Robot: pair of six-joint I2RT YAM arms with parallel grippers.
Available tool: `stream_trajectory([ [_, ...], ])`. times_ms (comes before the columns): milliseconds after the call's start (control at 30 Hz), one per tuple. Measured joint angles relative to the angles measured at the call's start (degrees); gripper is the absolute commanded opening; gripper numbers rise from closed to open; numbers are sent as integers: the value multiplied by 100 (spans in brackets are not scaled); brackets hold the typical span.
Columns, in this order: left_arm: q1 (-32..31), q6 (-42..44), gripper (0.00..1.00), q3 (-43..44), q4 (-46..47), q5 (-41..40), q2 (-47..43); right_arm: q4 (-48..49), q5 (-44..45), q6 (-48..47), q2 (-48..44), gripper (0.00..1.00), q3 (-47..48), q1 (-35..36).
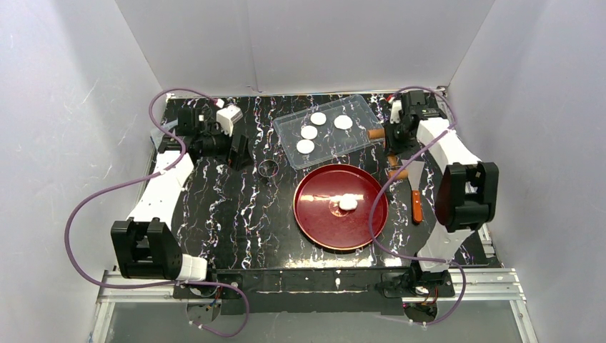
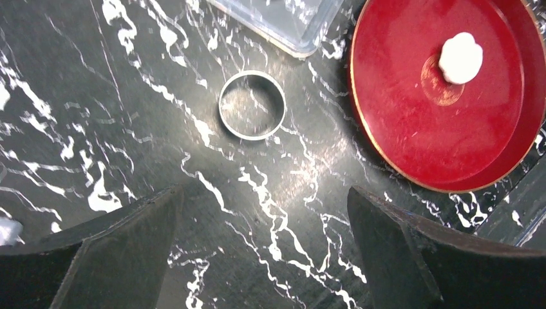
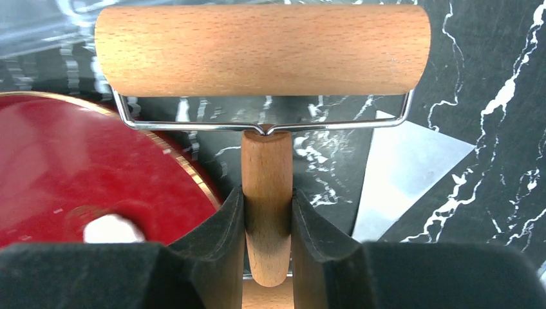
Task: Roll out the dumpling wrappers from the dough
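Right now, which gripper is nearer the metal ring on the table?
Left. The left gripper hangs open beside the metal ring; the right gripper, gripping the roller, is at the clear tray's right end.

Probably lab booth: white board walls (image 1: 300, 43), marbled table (image 1: 236, 214), aluminium rail (image 1: 486, 282).

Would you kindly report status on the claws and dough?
Right claw shut on rolling pin handle. Left claw open, empty. Dough lump on red plate, nothing over it.
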Motion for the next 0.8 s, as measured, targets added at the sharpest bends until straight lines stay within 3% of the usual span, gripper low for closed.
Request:
stream_trajectory([
  [133,-238,-37,99,579,-173,72,122,-262,-688,264,-431,1,168,0],
  [333,-1237,577,99,1134,-715,79,79,-597,-1943,1019,-872,1,155,262],
  [533,-1644,1873,100,1709,-1886,98,-350,-632,-2879,1700,-975,1,282,1606],
  [800,-2625,4116,99,2184,-3462,-1176,-1196,-188,-3696,2717,-501,1,1193,3091],
])
